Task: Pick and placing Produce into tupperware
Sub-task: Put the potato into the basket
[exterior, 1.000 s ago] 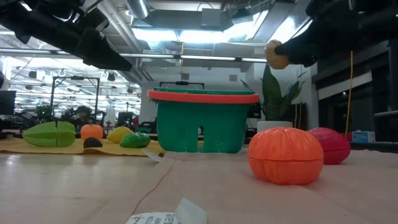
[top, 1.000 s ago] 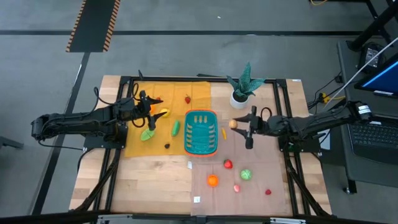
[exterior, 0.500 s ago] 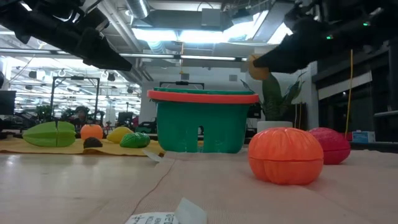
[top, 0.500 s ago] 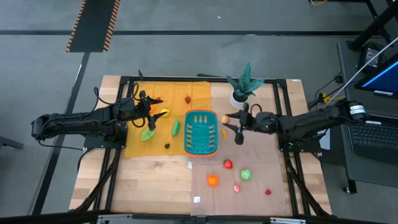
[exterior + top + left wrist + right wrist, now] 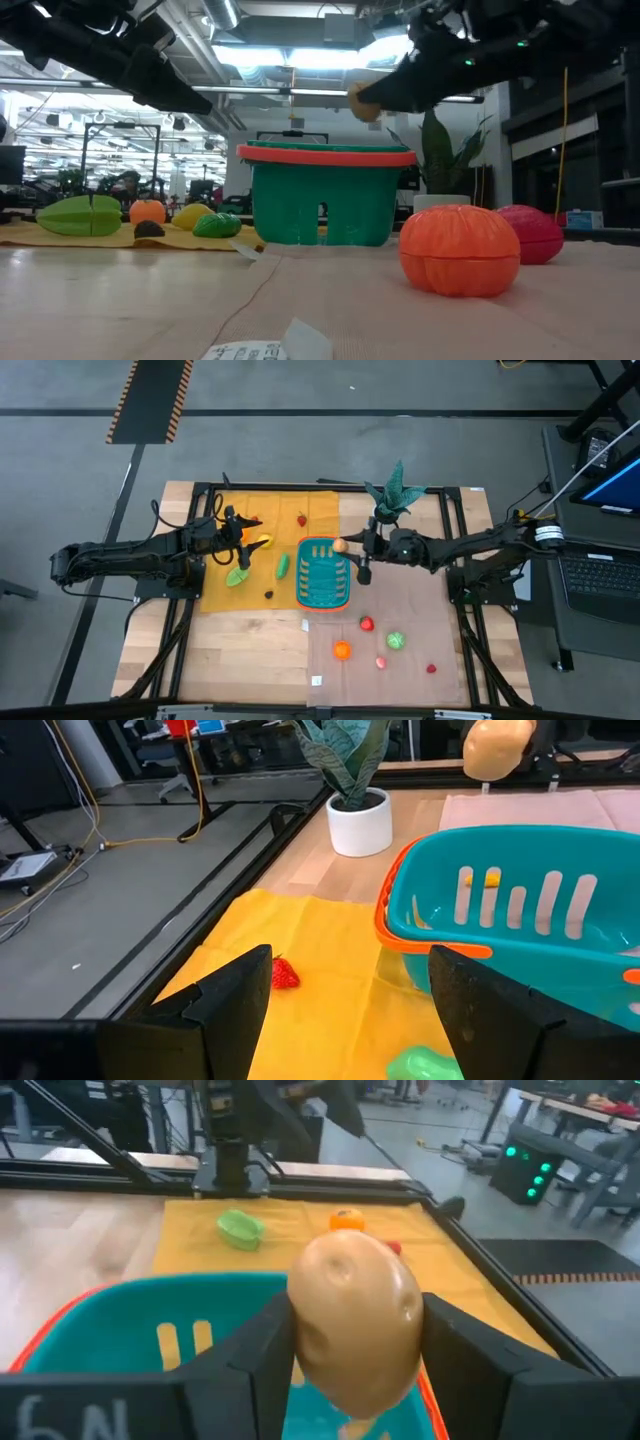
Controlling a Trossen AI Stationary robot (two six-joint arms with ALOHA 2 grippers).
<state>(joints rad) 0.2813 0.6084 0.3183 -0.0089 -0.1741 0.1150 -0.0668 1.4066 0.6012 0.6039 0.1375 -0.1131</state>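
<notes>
From above I see the right gripper (image 5: 345, 546) reaching over the far right corner of the basket (image 5: 323, 598), fingers clamped on a tan potato (image 5: 340, 545). My right wrist camera makes the grip plain: the potato (image 5: 354, 1330) sits pinched between both dark fingers (image 5: 252, 1360), with the basket's (image 5: 90, 1320) teal interior directly below and the yellow cloth showing through its slots. The low camera adds height: the potato (image 5: 364, 107) hangs clearly above the orange rim (image 5: 327, 155), not touching it.

The left gripper (image 5: 232, 525) waits over the yellow cloth (image 5: 220, 586), well to the basket's left. Its wrist camera shows the fingers (image 5: 228, 1002) standing apart with nothing between them, looking across at the basket (image 5: 520, 935), the white plant pot (image 5: 359, 820) and a strawberry (image 5: 285, 973) on the cloth. That same camera catches the potato (image 5: 498, 744) from the opposite side, high over the rim.

Only the overhead shot lays out the loose produce: a strawberry (image 5: 301, 519), a yellow piece (image 5: 263, 541), a light green piece (image 5: 238, 576), a green one (image 5: 283, 565) and a small dark one (image 5: 268, 594) on the cloth; on the right, a small yellow piece (image 5: 360, 574) beside the basket, then red (image 5: 367, 624), green (image 5: 396, 641), orange (image 5: 342, 650), pink (image 5: 381, 662) and red (image 5: 431, 668) pieces nearer the front. The low camera puts the orange one (image 5: 459, 250) large in the foreground, with a red one (image 5: 533, 234) behind it.
</notes>
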